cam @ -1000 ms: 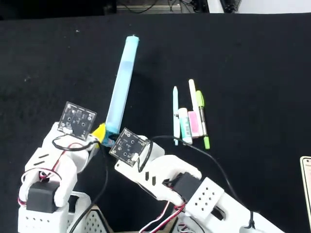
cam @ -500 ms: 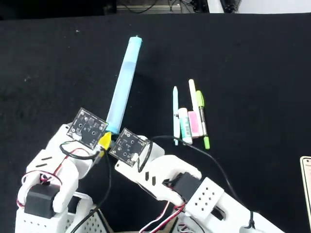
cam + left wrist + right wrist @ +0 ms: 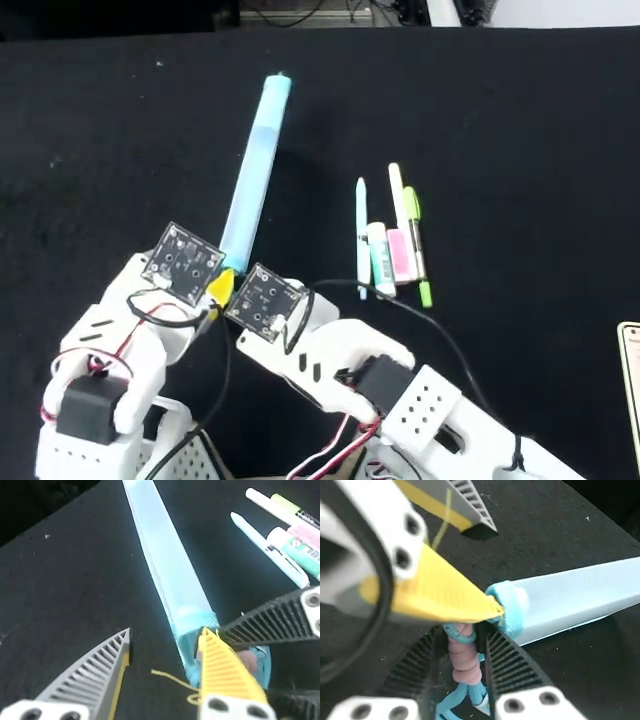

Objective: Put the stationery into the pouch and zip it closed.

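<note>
A long light-blue pouch (image 3: 252,170) lies slanted on the black table, its zipper end (image 3: 192,625) nearest the arms. My right gripper (image 3: 461,630) is shut on the pink zipper pull (image 3: 463,661) at that end. My left gripper (image 3: 167,635) is open, its yellow finger (image 3: 220,665) touching the pouch's end and its grey finger (image 3: 107,662) apart above the cloth. To the pouch's right lie the stationery: a teal pen (image 3: 362,235), a white-and-teal stick (image 3: 381,258), a pink eraser (image 3: 398,255), a white marker (image 3: 399,200) and a green pen (image 3: 416,245).
A pale card (image 3: 630,350) pokes in at the right edge. A black cable (image 3: 400,300) runs from the right arm (image 3: 380,385) just below the pens. The left arm (image 3: 110,360) fills the lower left corner. Black cloth stretches to the far table edge.
The left arm has swung right, bringing its yellow finger against the pouch's zipper end. The pouch's far end has shifted slightly right. The right arm has stayed put.
</note>
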Robot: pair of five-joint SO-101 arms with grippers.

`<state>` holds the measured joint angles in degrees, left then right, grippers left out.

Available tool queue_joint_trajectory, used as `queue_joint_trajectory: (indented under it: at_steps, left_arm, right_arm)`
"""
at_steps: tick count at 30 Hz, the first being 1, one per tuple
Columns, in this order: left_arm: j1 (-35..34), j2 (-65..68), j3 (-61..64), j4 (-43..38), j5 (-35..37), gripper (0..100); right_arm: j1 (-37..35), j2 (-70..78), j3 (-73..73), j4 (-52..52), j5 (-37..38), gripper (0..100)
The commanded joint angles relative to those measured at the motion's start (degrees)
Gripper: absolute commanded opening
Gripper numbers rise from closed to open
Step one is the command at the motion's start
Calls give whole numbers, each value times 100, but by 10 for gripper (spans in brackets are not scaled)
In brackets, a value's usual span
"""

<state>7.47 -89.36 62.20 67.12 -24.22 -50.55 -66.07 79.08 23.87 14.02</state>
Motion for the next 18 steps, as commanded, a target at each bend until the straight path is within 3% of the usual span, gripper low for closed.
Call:
queue_joint_trajectory:
  at_steps: [1, 9, 18]
  left_arm:
    - [4, 62, 435, -677, 70, 223]
    - [-48, 0, 488, -738, 88, 187]
    - [-1121, 0, 497, -747, 281, 181]
  right_arm:
    - [-97, -75, -31, -114, -44, 11]
    - [-88, -101, -22, -97, -9, 11]
    - [431, -110, -66, -97, 0, 11]
